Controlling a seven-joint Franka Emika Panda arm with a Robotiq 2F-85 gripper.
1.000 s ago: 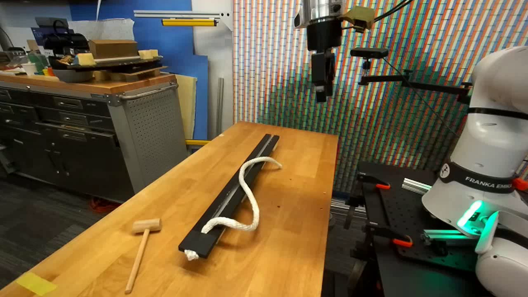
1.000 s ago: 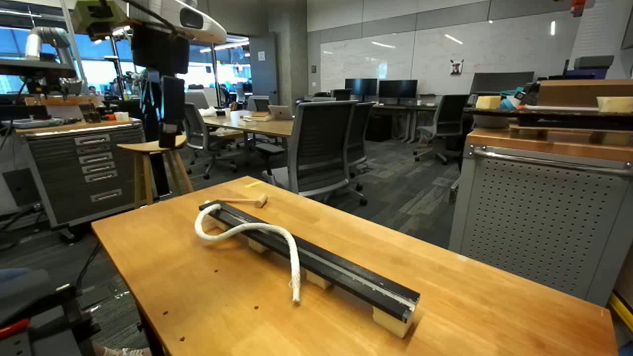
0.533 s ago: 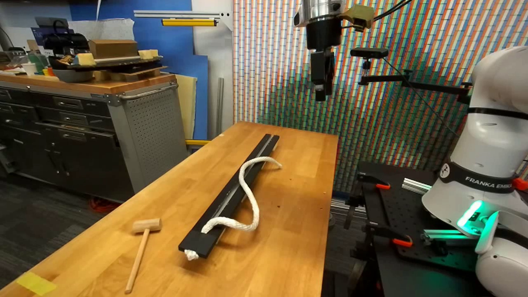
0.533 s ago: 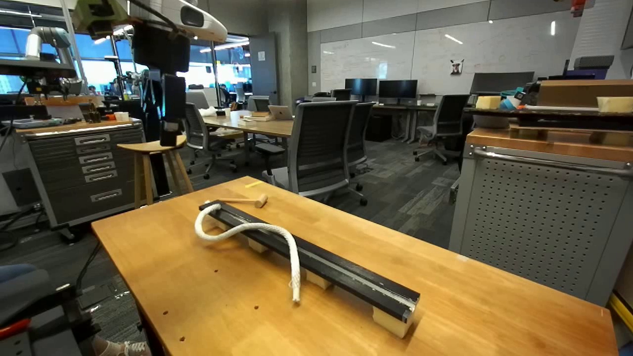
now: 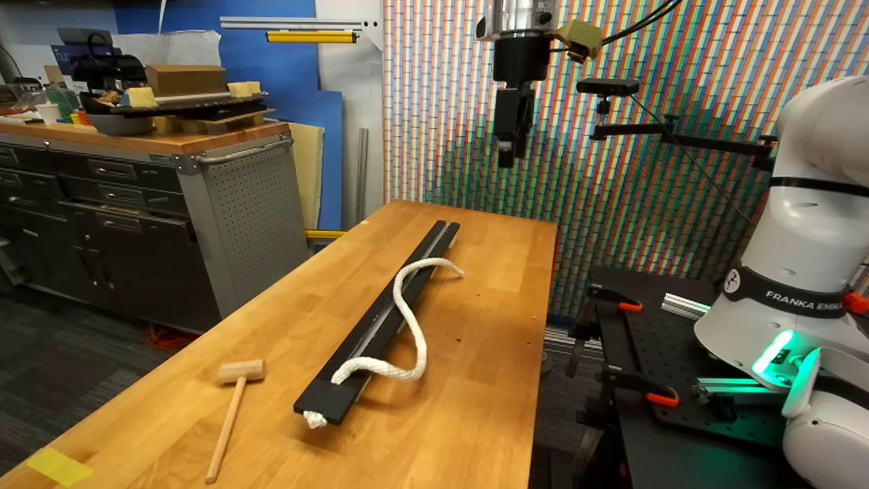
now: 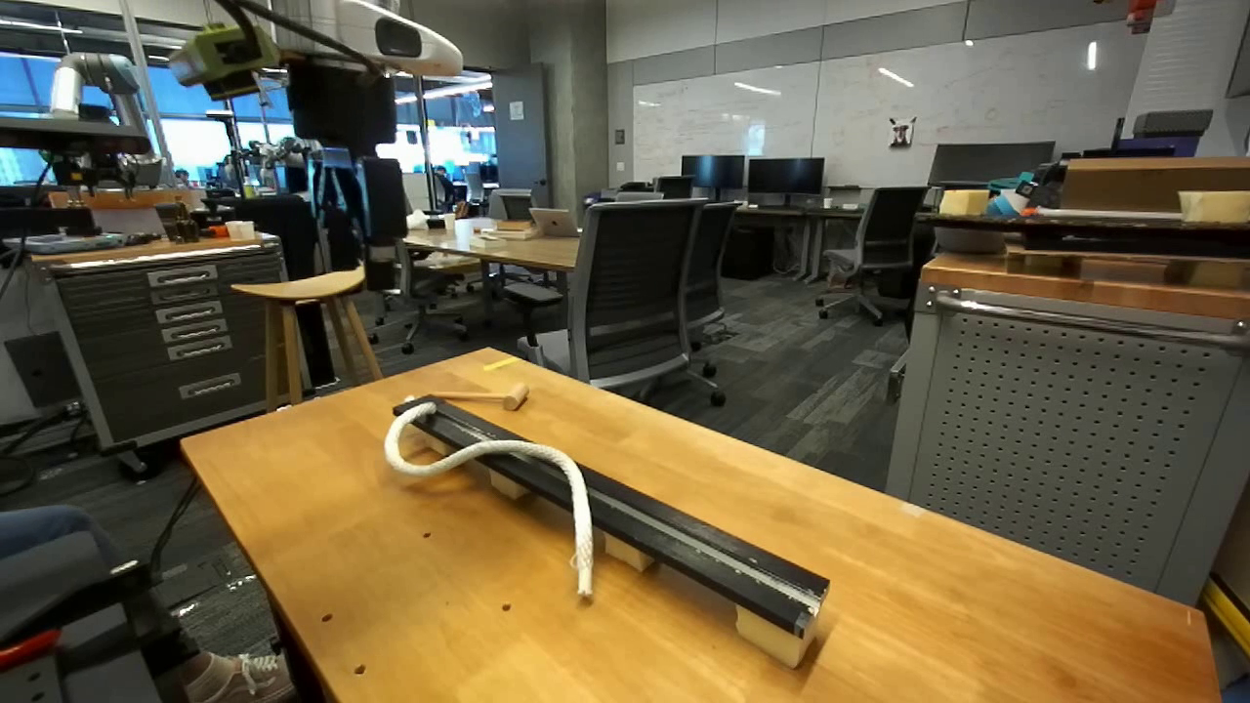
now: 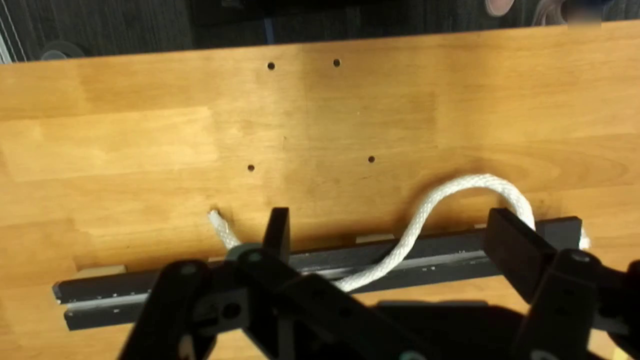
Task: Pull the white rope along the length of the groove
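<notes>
The white rope (image 5: 419,346) lies wavy across the black bar (image 5: 333,401). One end goes into the bar near its mallet-side end, where a white tuft (image 5: 315,419) sticks out of the end face. The loose end rests on the tabletop beside the bar and also shows in an exterior view (image 6: 584,586). The groove (image 6: 728,557) runs lengthwise along the bar, with the rope crossing over it. My gripper (image 5: 512,159) hangs high above the table, apart from the rope. In the wrist view the gripper (image 7: 390,212) is open and empty, its fingers (image 7: 277,232) wide apart; they hide part of the rope.
A wooden mallet (image 5: 237,401) lies beside the bar. Pale blocks (image 6: 771,635) hold the bar above the tabletop (image 6: 469,547). A camera on a black arm (image 5: 607,87) stands behind the gripper. A person's shoe (image 6: 239,676) shows below the table edge.
My gripper has shifted left in one exterior view and right in another, staying high. The person's leg and shoe show more. The rope and bar have not moved.
</notes>
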